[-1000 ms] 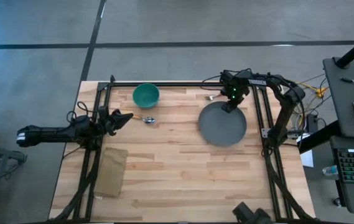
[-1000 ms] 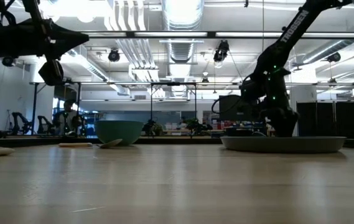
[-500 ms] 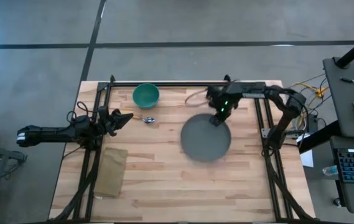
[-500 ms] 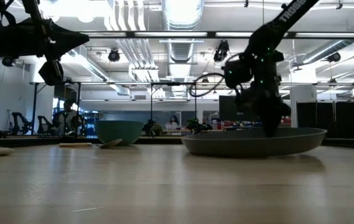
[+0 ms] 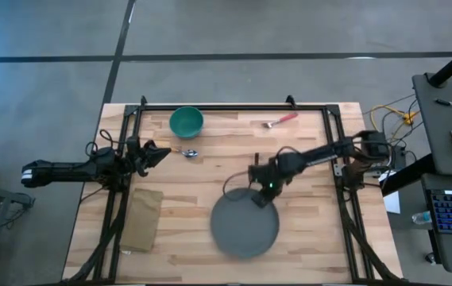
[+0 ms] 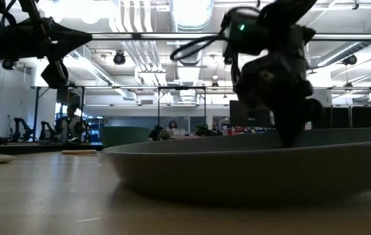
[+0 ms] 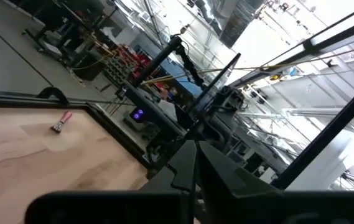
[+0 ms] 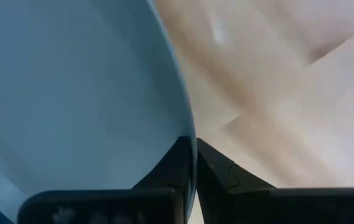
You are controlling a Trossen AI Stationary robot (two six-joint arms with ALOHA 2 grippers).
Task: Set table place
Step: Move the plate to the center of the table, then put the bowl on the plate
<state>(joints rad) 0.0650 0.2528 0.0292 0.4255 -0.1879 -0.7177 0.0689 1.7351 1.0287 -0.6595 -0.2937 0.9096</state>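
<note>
High view: the right gripper pinches the plate rim low in the middle; slide gently, keep it flat on the counter.

The surface is pale wood in narrow planks with a black rail. A dark grey plate, teal bowl, tan napkin and red-handled fork lie there.

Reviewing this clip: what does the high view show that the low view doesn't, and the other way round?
Only the high view shows the red-handled fork. Only the low view shows the room beyond the table, with its ceiling lights. Both show the grey plate, its rim pinched by the right tool, and the left tool raised at the table's left edge.
</note>
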